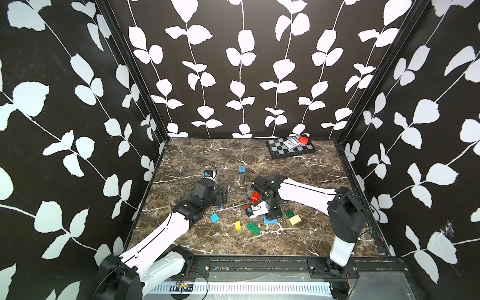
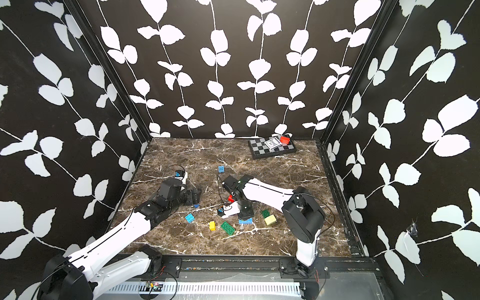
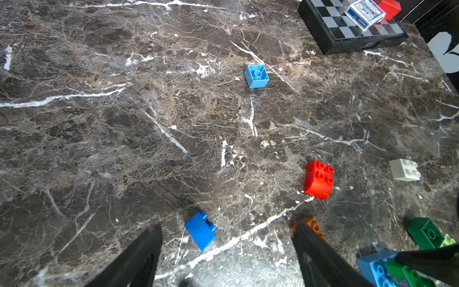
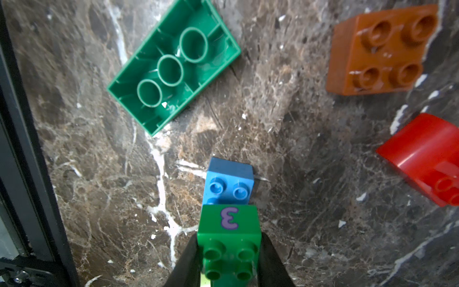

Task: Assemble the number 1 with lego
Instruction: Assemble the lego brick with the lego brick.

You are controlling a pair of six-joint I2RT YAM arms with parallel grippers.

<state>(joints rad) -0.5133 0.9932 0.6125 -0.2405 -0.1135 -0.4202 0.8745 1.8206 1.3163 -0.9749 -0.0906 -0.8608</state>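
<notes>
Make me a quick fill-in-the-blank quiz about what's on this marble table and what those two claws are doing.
The right gripper is shut on a green brick printed with a purple number ___.
The long green brick lies with its hollow side facing ___.
A pack of ___ lies on the chessboard.
The jaws of the left gripper stand ___.
Missing words: 3; up; cards; open.

Three walls: black wallpaper, white leaf vines. Black corner posts. Desk is dark brown marble with white veins. Even light.
</notes>
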